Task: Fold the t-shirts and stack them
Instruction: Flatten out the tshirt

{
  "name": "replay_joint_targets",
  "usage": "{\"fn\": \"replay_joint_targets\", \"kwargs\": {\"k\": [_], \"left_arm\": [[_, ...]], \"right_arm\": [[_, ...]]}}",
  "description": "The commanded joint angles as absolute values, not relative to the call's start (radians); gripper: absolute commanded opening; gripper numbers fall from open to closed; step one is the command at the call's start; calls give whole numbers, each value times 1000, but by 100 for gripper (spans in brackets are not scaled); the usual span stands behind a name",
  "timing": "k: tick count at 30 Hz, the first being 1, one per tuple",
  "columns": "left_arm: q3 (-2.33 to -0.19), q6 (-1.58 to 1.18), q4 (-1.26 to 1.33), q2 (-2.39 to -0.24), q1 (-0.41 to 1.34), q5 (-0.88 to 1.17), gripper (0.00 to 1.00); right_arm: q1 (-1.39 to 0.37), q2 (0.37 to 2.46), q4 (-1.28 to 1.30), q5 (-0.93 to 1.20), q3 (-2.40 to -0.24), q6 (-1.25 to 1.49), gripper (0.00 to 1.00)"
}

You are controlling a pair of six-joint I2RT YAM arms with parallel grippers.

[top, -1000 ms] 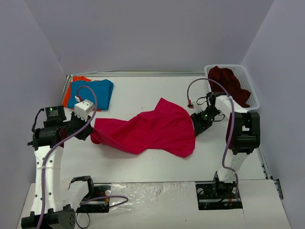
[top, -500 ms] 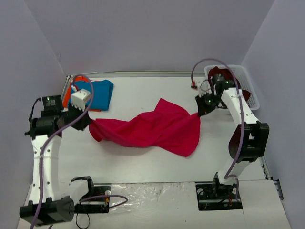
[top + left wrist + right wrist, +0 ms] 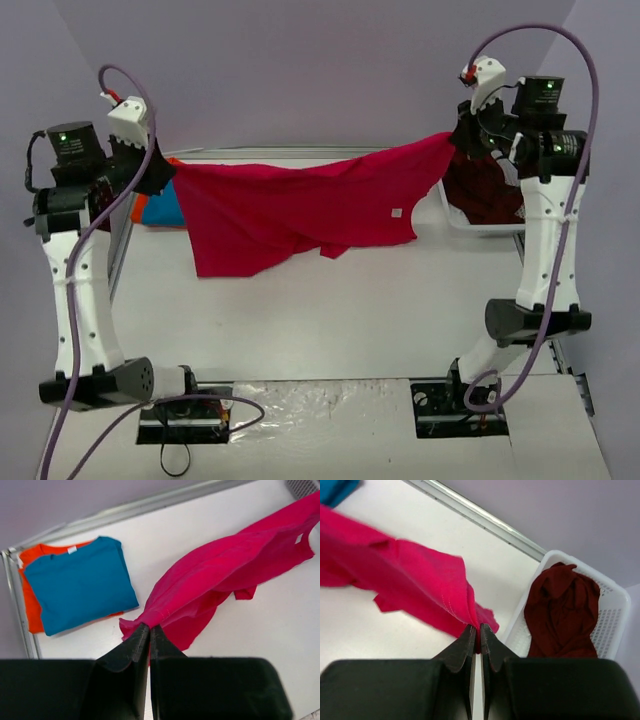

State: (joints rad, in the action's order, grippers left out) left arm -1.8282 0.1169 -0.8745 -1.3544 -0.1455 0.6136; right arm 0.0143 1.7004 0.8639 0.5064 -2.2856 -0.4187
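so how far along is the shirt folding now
Done: the blue t-shirt lies folded on the orange t-shirt at far left. In hand: the crimson-pink t-shirt hangs stretched between the left pincer and right pincer, each shut on an edge. Left: folding and stacking it, then the maroon t-shirt, crumpled in the white basket.

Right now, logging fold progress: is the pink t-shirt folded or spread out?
Spread, not folded: the pink t-shirt hangs stretched between the left gripper and right gripper, each pinching one end.
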Motion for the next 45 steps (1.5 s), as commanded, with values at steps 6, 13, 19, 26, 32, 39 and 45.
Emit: {"fn": "replay_joint_targets", "kwargs": {"k": [6,13,19,26,32,39,45], "left_arm": [[-1760,38,-874,-926,-153,647,2],[-1792,34,-911,-833,-153,655,2],[-1830,46,-873,-945,-153,597,2],[-1775,54,-657,-1271,-153,508,2],[-1871,77,-617,-1692,-115,485,2],[-1953,126,-598,-1881,-63,430,2],[-1867,115,-563,-1775,-48,446,2]], "right_arm": [[31,1156,888,572,-2121,-345,0],[124,1022,858,624,-2118,-308,0],[123,1213,777,540,-2134,-296,0],[120,1651,649,479,-2193,-267,0],[74,1995,637,394,-2433,-271,0],[12,2210,623,324,-2578,-278,0],[-43,2116,615,318,-2531,-295,0]]}}
